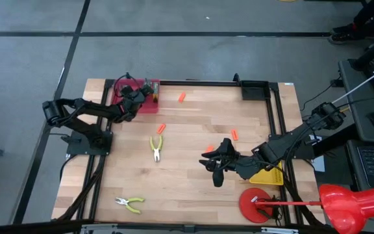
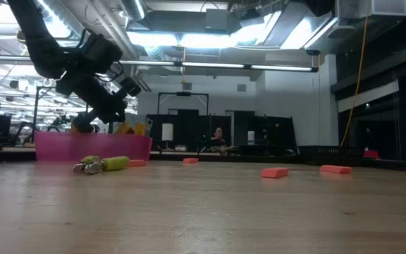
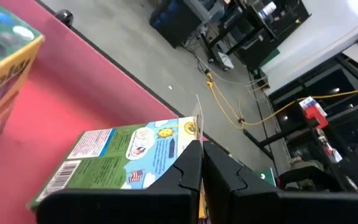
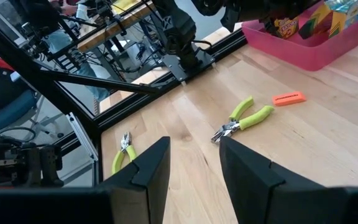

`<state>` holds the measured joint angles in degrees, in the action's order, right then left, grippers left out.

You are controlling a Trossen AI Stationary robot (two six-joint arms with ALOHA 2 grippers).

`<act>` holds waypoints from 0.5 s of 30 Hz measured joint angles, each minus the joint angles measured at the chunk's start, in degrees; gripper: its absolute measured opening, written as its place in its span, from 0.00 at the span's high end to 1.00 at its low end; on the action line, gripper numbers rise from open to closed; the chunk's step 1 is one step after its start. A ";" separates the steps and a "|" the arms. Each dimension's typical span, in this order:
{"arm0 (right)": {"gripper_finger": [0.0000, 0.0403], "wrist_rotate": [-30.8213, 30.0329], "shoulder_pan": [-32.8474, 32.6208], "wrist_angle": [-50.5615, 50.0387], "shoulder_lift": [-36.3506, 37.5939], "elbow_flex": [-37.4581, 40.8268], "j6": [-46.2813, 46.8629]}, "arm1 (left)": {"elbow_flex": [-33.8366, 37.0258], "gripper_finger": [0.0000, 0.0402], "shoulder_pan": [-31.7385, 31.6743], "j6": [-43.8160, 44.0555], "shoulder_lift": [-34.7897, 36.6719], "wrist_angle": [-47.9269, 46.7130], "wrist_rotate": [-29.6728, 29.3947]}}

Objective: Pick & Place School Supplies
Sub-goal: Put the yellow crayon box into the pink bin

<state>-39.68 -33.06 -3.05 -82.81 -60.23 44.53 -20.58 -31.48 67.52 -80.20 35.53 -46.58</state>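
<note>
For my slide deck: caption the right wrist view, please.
Open right gripper above the wooden table, facing two yellow-green pliers.

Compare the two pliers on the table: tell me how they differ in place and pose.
The middle pliers lie mid-table, below the pink tray, handles toward the tray, nose toward the front edge. The front pliers lie near the front-left corner, turned roughly crosswise, handles pointing right. Both have yellow-green handles and lie flat, untouched by either hand.

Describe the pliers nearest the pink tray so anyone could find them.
Start at the pink tray in the table's far left corner. Toward the table's middle lie yellow-green-handled pliers, just past an orange piece. The other pliers lie by the near edge.
</note>
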 joint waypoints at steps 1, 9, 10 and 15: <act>0.64 0.00 0.00 0.00 0.00 0.00 0.00 | 0.00 1.00 0.30 0.16 0.00 0.19 -0.24; 0.64 -0.46 0.00 0.00 0.00 0.00 0.00 | 0.00 1.00 2.83 2.95 0.01 0.81 -3.64; 0.64 -0.46 0.00 0.00 0.00 0.00 0.00 | 0.00 1.00 3.09 3.22 0.00 0.81 -4.06; 0.64 -0.46 -0.04 0.00 0.00 0.00 0.00 | 0.00 1.00 4.35 5.12 0.02 0.83 -6.41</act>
<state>-40.14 -33.10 -3.05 -82.81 -60.23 44.53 -20.58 -27.13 72.64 -80.18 36.36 -52.99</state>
